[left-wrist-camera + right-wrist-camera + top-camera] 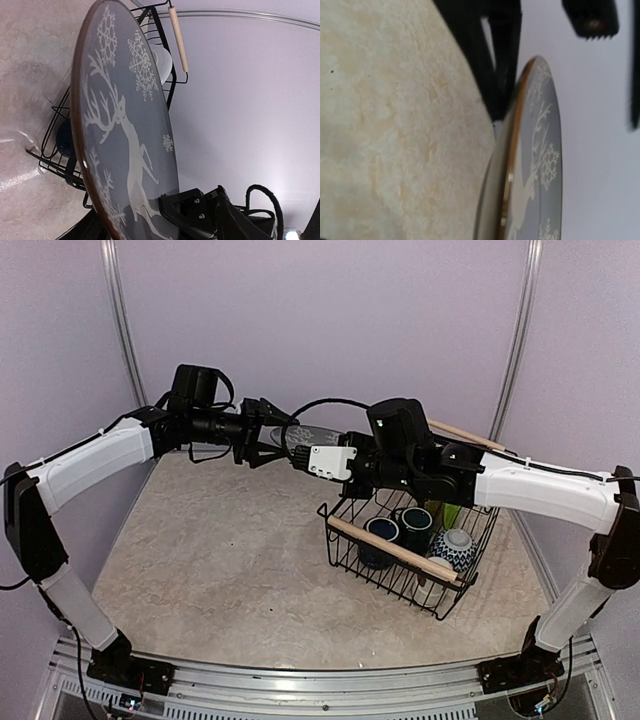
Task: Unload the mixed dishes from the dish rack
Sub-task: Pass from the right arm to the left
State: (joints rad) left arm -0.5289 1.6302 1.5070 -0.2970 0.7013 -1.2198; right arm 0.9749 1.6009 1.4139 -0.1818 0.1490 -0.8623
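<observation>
The gray deer-pattern plate (300, 435) hangs on edge in the air between my two grippers, left of the dish rack (395, 582). My right gripper is shut on its rim; in the left wrist view (135, 220) one finger (192, 210) lies on the plate's face (125, 115). My left gripper is at the plate's other side. The right gripper's fingers do not show in the right wrist view, where the plate (540, 165) runs off the bottom. Two dark blue mugs (380, 535) (413, 523), the blue-white bowl (455, 548) and a lime green plate (452, 512) stay in the rack. The metal cup is hidden.
The rack stands at the right on the beige tabletop (220, 560), its near wooden handle (390, 548) across the front. Its far handle (178, 37) shows behind the plate. The left gripper's black fingers (495, 60) show at the top of the right wrist view. Lilac walls enclose the back.
</observation>
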